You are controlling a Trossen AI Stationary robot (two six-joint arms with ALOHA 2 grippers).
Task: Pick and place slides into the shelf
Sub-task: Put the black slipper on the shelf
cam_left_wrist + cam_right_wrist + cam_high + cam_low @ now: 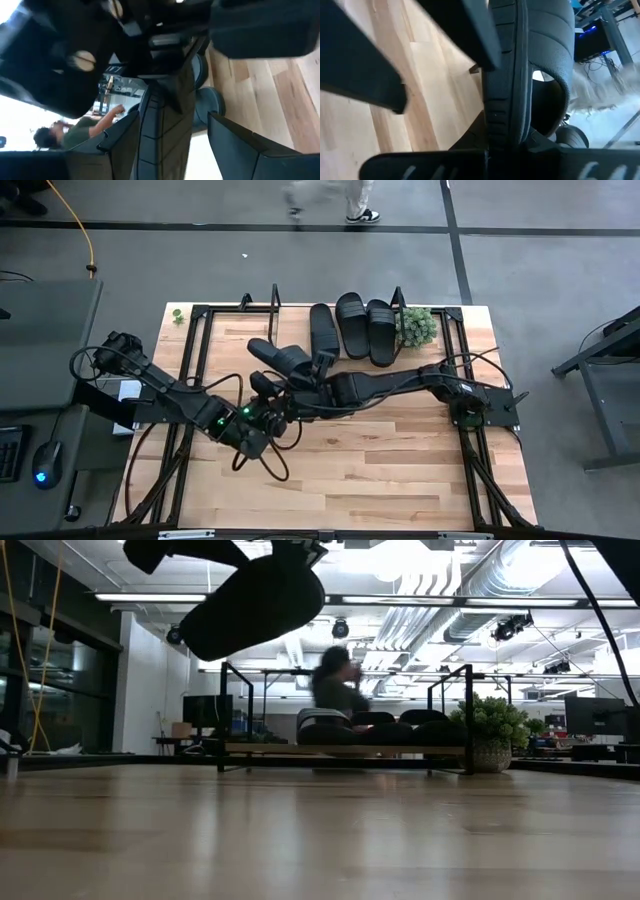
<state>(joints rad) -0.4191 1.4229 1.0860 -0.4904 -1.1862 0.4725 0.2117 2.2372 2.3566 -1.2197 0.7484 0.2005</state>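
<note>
Three black slides [352, 328] lie side by side on the shelf [240, 308] at the table's far edge, and they show on its board [345, 750] in the low view. The fourth slide [280, 358] hangs tilted in the air [255, 605] over the table's middle. My right gripper [313, 372] reaches in from the right and is shut on it. My left gripper [270, 387] comes from the left and is open, its fingers [245, 145] standing on either side of the slide's sole [165, 130]. My right gripper holds the slide at the end nearer the right arm [305, 365], pinching the sole by its ribbed side edge [505, 125]. The slide is lifted clear of the table and tilted. My left gripper is astride the sole. A gap shows beside one finger, and I cannot tell whether the other touches.
A small potted plant [416, 325] stands at the shelf's right end. The shelf's left part [285, 315] holds nothing. Black rails [200, 360] run along the table's left and right sides. Bare wood [380, 460] fills the near half. A blurred person [340, 685] moves beyond the far edge.
</note>
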